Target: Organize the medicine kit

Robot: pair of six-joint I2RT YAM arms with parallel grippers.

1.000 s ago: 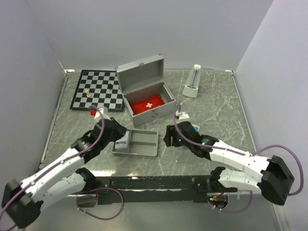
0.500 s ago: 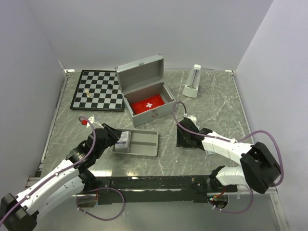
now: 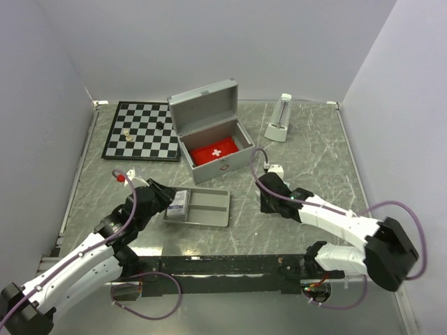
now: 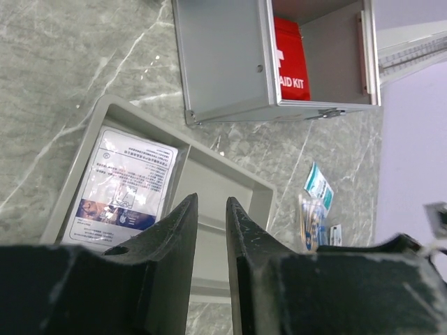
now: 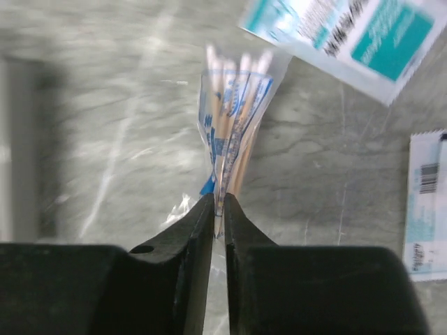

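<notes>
A chessboard (image 3: 140, 131) lay in the far-left corner. Nearer the front, left of the middle, the left gripper (image 3: 166, 197) hung over the left end of a grey tray (image 3: 216, 218). In its wrist view the left gripper (image 4: 211, 202) had its fingers only a sliver apart, with nothing between them. Below them a flat packet (image 4: 126, 185) lay in the tray's left compartment; the right compartment held nothing that showed.

The kit (image 3: 209, 132) stood by the far edge at the middle, just beyond the tray. Its lid was up, and a red pouch (image 3: 216, 152) lay inside.

Right of the tray, well apart from the kit, the right gripper (image 3: 266, 202) was low over the desk. Seen from its wrist, the right gripper (image 5: 218, 202) was pressed together on the near end of a clear swab pack (image 5: 234, 118). Whether the pack was off the surface could not be told. A teal sachet (image 5: 349, 35) lay just beyond the pack, and a pale one (image 5: 426, 202) lay to its right.

A metronome (image 3: 279, 120) stood near the far-right corner.
</notes>
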